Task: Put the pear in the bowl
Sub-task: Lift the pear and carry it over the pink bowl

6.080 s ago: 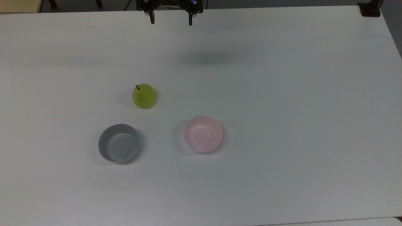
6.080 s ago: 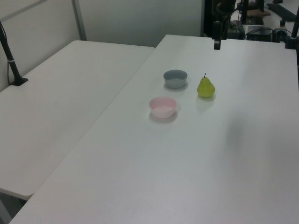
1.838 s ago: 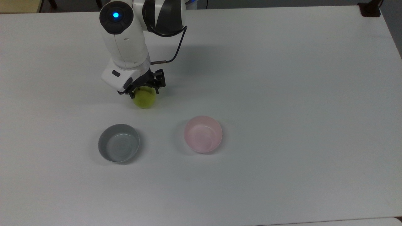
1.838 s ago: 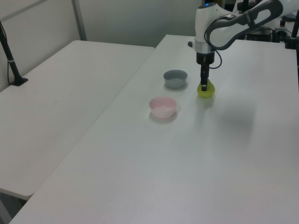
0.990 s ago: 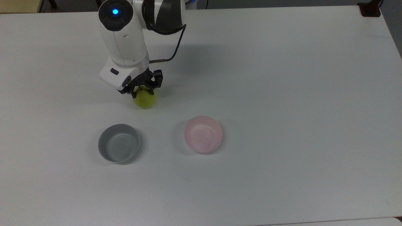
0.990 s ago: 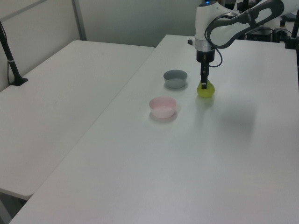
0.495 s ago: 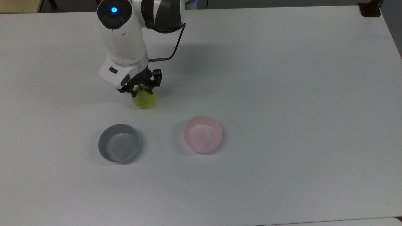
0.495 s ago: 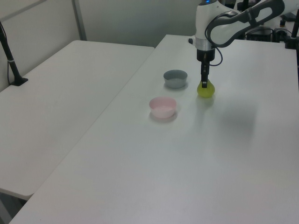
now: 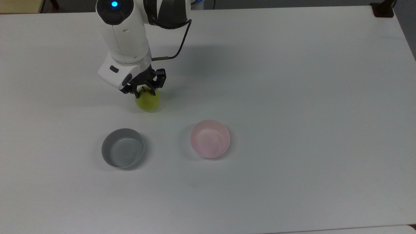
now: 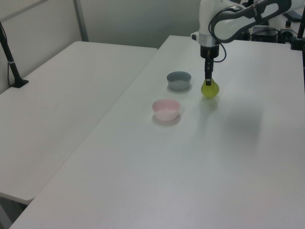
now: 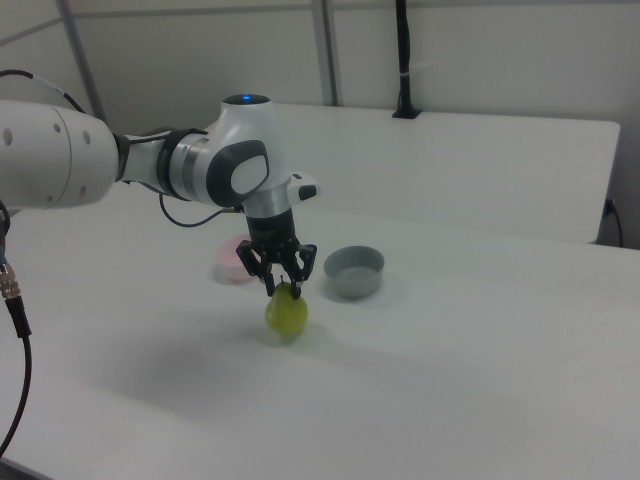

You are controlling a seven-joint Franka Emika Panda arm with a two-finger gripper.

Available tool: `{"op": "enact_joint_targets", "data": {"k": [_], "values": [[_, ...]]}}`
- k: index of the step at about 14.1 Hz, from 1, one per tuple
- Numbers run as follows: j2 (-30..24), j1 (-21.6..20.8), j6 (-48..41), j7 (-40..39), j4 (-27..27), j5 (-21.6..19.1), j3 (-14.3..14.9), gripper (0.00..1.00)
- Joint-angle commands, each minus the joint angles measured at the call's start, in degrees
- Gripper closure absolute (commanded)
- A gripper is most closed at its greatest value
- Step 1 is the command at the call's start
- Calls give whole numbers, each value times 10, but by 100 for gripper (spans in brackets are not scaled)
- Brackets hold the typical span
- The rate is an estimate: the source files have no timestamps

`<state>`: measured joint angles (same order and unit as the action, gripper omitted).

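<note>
Your claw (image 9: 145, 93) pinches the narrow top of the pear (image 9: 148, 101), which looks just lifted off the bench (image 9: 292, 81). You're at the carrying step: next, move it over the pink bowl (image 9: 210, 138), avoiding the grey bowl (image 9: 123, 148), then release.

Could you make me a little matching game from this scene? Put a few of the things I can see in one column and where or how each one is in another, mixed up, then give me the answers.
Things:
1. pear
2. pink bowl
3. grey bowl
4. gripper

Places or states:
A. empty, on the top view's left of the other bowl
B. closed around the top of the fruit
C. yellow-green, hanging just above the table
D. empty, on the top view's right of the other bowl

Pairs: 1-C, 2-D, 3-A, 4-B
</note>
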<state>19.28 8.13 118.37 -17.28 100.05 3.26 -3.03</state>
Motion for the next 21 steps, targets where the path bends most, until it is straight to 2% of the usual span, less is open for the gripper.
{"op": "enact_joint_targets", "data": {"k": [1, 5, 8, 12, 16, 21], "values": [[-11, -1, -16, 12, 0, 8, 1, 62], [-11, -4, -19, 17, -31, 3, 1, 62], [-7, -15, -38, 56, -73, 3, 1, 62], [-7, -48, -38, 111, -109, 7, 1, 62], [-3, -92, -32, 151, -114, 9, 1, 62], [24, -118, -16, 175, -137, 10, 0, 62]]}}
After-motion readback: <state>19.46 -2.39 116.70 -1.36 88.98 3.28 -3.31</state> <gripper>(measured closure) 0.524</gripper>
